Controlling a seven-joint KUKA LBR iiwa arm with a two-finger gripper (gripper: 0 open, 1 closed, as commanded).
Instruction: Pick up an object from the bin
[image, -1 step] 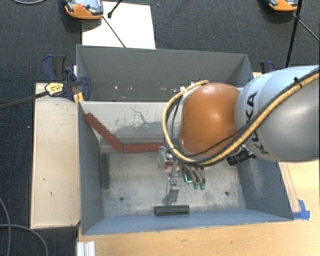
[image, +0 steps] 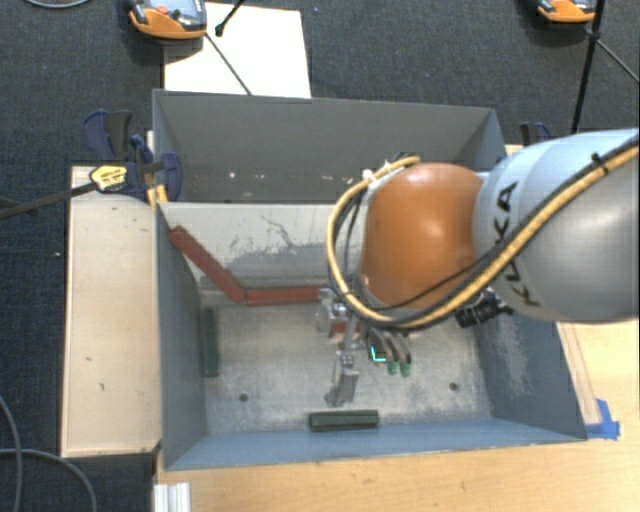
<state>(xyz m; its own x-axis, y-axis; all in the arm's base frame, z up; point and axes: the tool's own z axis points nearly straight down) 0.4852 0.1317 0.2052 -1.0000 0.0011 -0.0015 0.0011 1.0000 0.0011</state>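
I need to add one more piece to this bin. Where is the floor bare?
Bare floor lies between the dark green bar by the left wall and the gripper, and again from the gripper to the right wall. Tighter: the front wall, where a second dark bar lies, and the back left with the red-brown strip.

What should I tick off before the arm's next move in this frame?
1. Gripper inside the bin: ok.
2. Gripper over a thing: not ok; it appears to hang over bare floor, with the near green bar by the near wall just short of it.
3. Something already held: cannot tell.
4. Other things apart from the gripper: ok; the left green bar lies along the left wall and the reddish-brown angled strip lies by the far wall.
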